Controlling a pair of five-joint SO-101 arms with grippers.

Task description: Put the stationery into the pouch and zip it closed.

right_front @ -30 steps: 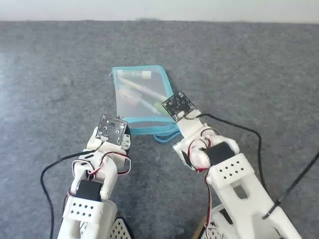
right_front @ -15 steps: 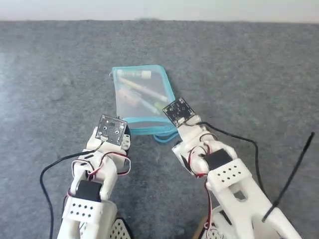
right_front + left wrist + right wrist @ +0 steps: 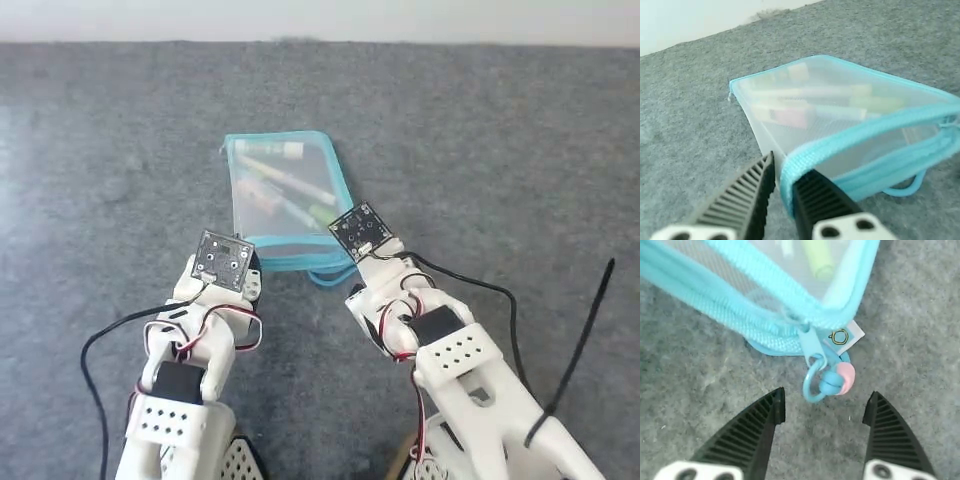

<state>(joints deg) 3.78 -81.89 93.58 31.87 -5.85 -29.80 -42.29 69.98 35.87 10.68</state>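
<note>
The right arm has been drawn back slightly from the pouch (image 3: 285, 205), which is unmoved, flat at mid-table with the stationery (image 3: 287, 188) inside. It is judged light, soft and limp, best taken by the zip pull (image 3: 815, 365). Its near corner is pinched by the left gripper (image 3: 785, 172). The right gripper (image 3: 826, 396) is held open astride the pull, not touching it.

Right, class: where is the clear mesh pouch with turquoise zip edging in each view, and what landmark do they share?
High view: the clear, turquoise-edged pouch lies just left of centre.
Left wrist view: its zip edge sits pinched in the left gripper.
Right wrist view: its zip-pull corner lies beyond the open right gripper.
Shared landmark: the yellow-green marker inside.
</note>
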